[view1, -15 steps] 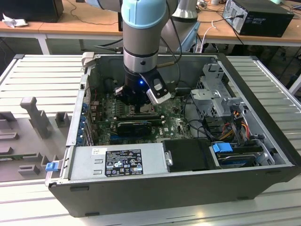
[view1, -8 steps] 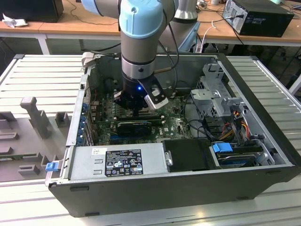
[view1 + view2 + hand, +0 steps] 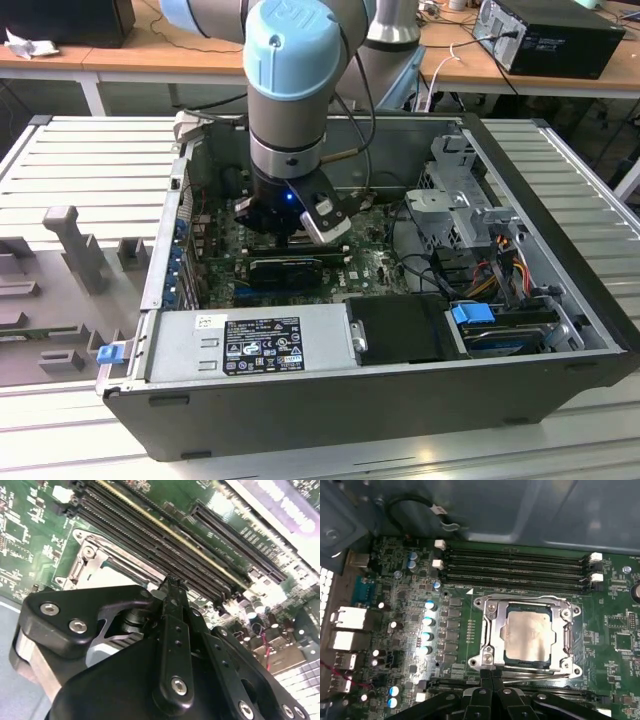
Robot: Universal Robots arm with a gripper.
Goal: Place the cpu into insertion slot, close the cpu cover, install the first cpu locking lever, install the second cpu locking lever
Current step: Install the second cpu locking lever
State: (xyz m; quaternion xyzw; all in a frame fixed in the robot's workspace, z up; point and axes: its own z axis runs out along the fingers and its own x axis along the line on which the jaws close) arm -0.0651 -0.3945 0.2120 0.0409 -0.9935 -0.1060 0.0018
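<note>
Inside an open computer case [image 3: 560, 300] on a bench [image 3: 90, 160], the arm's gripper [image 3: 491, 676] (fingers pressed together, holding nothing) hovers just beside the insertion slot [image 3: 487, 632], where the silvery cpu [image 3: 529, 636] lies seated with the cpu cover [image 3: 565, 625] down around it, near the memory slots [image 3: 515, 570].
</note>
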